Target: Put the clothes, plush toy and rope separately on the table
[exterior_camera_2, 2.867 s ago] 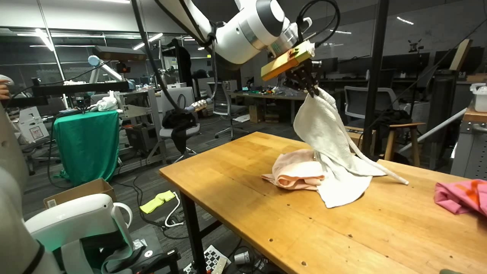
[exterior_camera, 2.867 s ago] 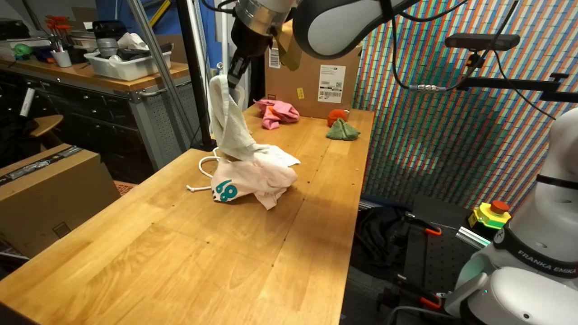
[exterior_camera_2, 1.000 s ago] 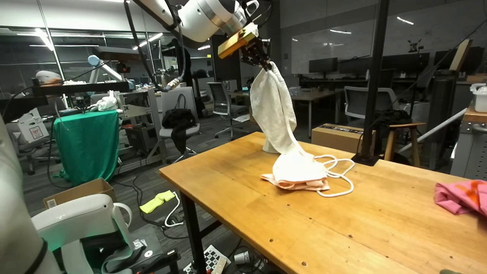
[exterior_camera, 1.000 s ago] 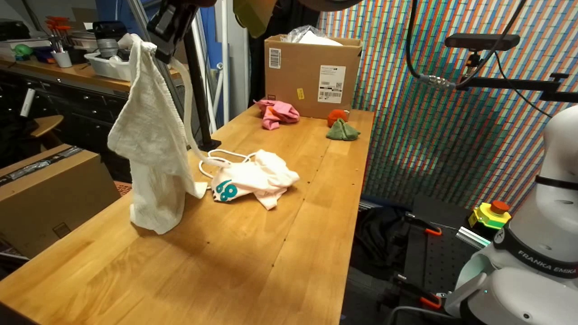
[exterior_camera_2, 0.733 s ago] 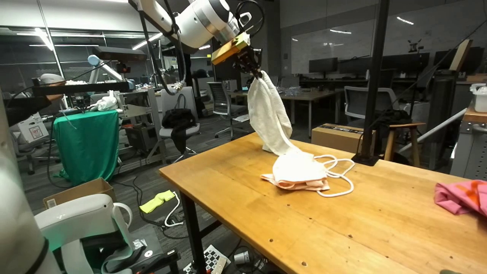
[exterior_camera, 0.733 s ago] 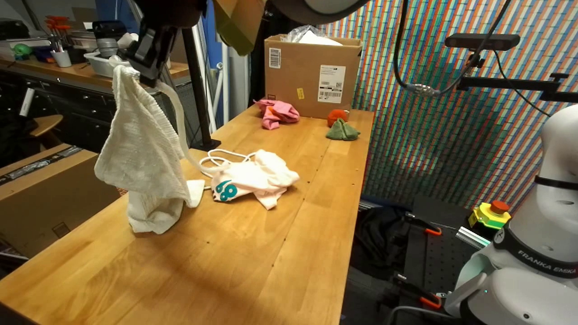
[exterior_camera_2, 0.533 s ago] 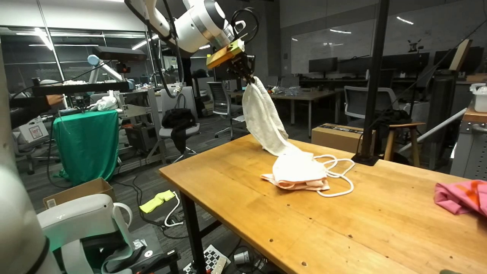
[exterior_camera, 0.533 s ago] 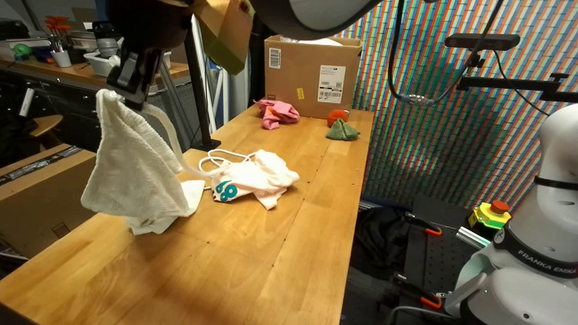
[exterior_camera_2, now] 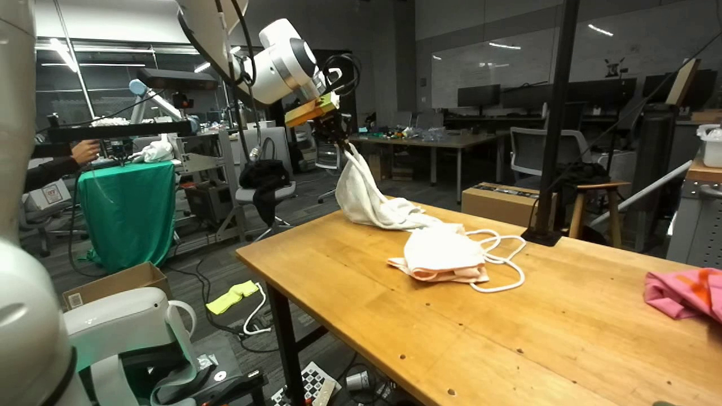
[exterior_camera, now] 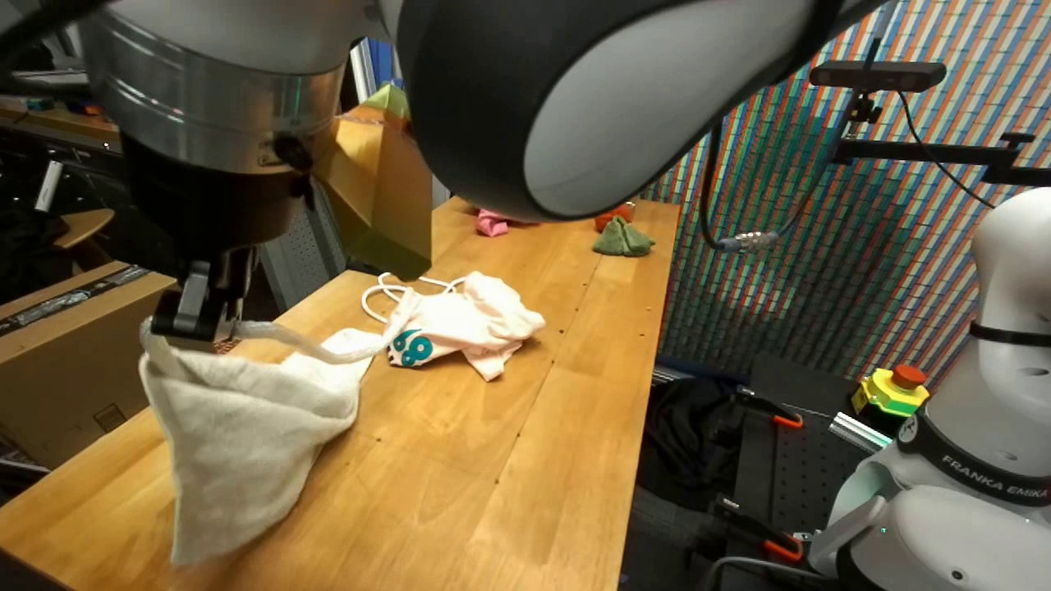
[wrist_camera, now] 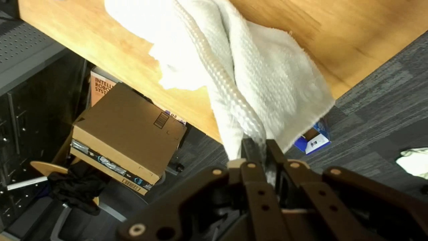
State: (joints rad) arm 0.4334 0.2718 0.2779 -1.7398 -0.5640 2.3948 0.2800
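Observation:
Near the table's end, my gripper [exterior_camera: 193, 332] is shut on a white braided rope [wrist_camera: 224, 83] and the gathered top of the large cream-white cloth [exterior_camera: 230, 435]. Between the fingertips the rope shows plainly; the cloth's pinched part is mostly hidden. The cloth hangs below, part of it lying on the table [exterior_camera: 509, 525]. The rope sags across to the white cloth with teal print [exterior_camera: 468, 316], which lies bunched with white cords [exterior_camera_2: 499, 289]. Farther off is the pink garment [exterior_camera_2: 688, 290]. I cannot tell whether the small orange thing [exterior_camera: 612, 215] is the plush toy.
A green fabric lump [exterior_camera: 622, 238] sits by the orange thing. One black post [exterior_camera_2: 558, 113] rises at the table's long edge. On the floor beyond stands a cardboard box [exterior_camera_2: 502, 203]. Yellow fabric [exterior_camera_2: 234, 296] lies on the floor.
My gripper has carried the cream-white cloth and rope away from the teal-printed cloth toward the table's end, then lowered. More of the cream-white cloth now rests on the table.

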